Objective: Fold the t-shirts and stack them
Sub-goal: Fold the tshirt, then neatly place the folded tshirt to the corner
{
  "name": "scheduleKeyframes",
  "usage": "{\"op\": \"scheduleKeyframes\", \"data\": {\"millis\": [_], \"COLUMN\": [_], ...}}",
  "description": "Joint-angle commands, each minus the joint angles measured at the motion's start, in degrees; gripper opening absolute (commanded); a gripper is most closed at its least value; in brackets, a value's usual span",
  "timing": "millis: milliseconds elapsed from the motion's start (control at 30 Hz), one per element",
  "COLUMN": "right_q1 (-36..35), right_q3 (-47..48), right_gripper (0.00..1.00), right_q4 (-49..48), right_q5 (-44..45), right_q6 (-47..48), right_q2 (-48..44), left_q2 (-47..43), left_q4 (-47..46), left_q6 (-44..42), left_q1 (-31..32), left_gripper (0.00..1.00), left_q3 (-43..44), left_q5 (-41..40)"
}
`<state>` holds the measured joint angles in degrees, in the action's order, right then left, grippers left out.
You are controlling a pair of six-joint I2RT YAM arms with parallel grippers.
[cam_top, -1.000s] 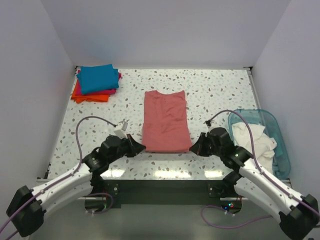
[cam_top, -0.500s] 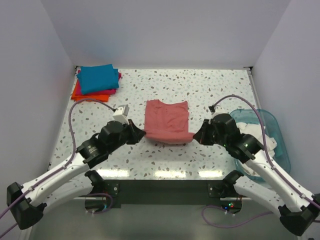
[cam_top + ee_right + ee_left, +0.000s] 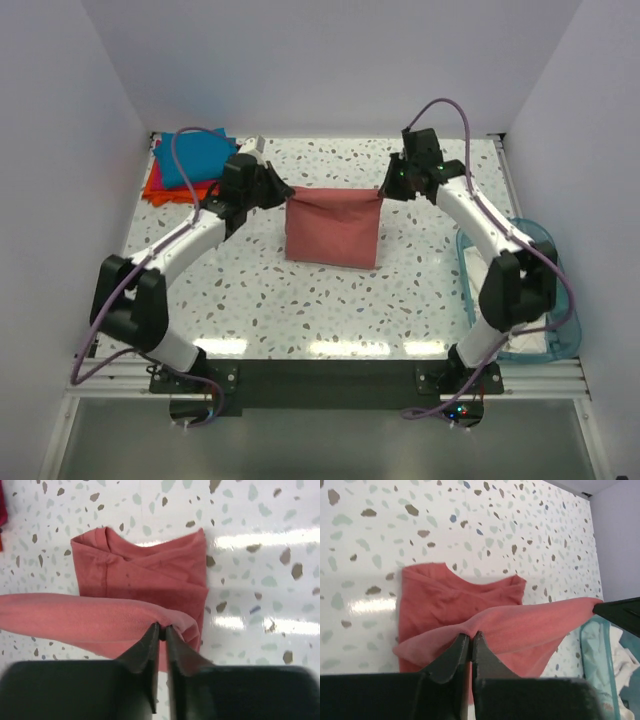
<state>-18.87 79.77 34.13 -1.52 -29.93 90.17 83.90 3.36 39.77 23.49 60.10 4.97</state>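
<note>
Closest in, on the right, sat the blue plastic tub (image 3: 566, 300). Mid-table the salmon-red t-shirt (image 3: 333, 230) hung doubled over, lower part on the table. Its top edge was stretched between the left gripper (image 3: 286, 193) and right gripper (image 3: 384, 192), each pinched tight on a corner. Far left, a teal-blue t-shirt (image 3: 195, 155) topped the folded stack.

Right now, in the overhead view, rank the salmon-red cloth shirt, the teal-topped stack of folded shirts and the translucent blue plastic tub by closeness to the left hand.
1. Salmon-red cloth shirt: pinched in the left hand itself.
2. Teal-topped stack of folded shirts: back-left corner.
3. Translucent blue plastic tub: far right side.
</note>
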Motion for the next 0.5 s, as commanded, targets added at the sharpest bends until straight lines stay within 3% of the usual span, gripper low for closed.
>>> {"op": "scheduleKeyframes", "data": {"millis": [0,67,100,133,167,233,333,467], "right_q1": [2.96,4.28,4.46,4.37,4.37,4.46,3.93,0.61], "right_q3": [9.95,16.34,18.65,20.58,22.08,22.27,17.28,2.89], "right_gripper": [0.19,0.36,0.53,0.58,0.63,0.68,0.68,0.67], "right_q4": [-1.79,-1.26,0.05,2.84,3.22,4.28,2.79,-2.92], "right_q5": [-4.89,-6.92,-6.14,-4.47,-2.54,-1.73,-0.07,1.34], "right_q6": [2.68,2.95,3.30,3.65,3.83,4.70,4.89,4.27], "right_q2": [10.26,18.53,20.90,22.23,23.37,23.03,18.91,12.32], "left_q2": [10.27,17.65,19.88,21.73,22.88,21.67,17.01,12.36], "left_q4": [-8.01,-9.93,-10.29,-9.69,-8.81,-8.72,-7.49,-6.78], "left_q6": [-2.06,-2.93,-3.81,-4.60,-5.83,-5.67,-4.44,-3.47], "left_q1": [-4.67,-7.04,-7.75,-8.88,-9.42,-10.73,-11.27,-10.57], "left_gripper": [0.02,0.33,0.49,0.79,0.85,0.90,0.91,0.89], "left_q3": [6.34,10.54,12.31,14.07,15.56,14.53,9.87,2.33], "left_q5": [6.36,10.04,12.06,13.38,14.27,12.36,8.23,7.86]}}
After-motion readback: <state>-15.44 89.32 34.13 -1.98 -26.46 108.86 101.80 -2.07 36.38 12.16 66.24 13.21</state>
